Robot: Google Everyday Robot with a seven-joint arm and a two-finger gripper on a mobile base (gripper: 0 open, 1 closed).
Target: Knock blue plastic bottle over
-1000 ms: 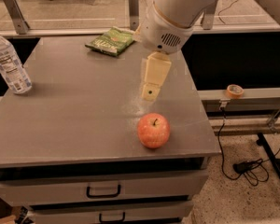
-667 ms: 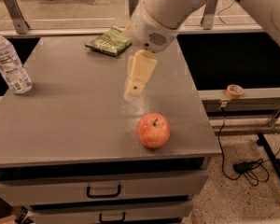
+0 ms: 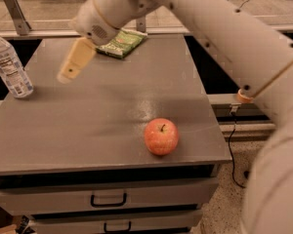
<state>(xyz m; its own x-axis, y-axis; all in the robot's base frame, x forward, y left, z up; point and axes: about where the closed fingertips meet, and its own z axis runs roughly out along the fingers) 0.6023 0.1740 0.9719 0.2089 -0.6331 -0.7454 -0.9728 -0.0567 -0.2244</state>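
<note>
My claw (image 3: 67,75) hangs over the table's (image 3: 88,130) far left, just right of the standing bottle (image 3: 9,65), not touching. Spread or pressed together: can't tell.

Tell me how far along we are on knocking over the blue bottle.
Done: the end effector has swung left from near the apple toward the blue plastic bottle. In hand: the approach; it hangs over the table, with a gap between it and the bottle. Left: the contact and the push, since the bottle stands upright at the table's left edge.
</note>
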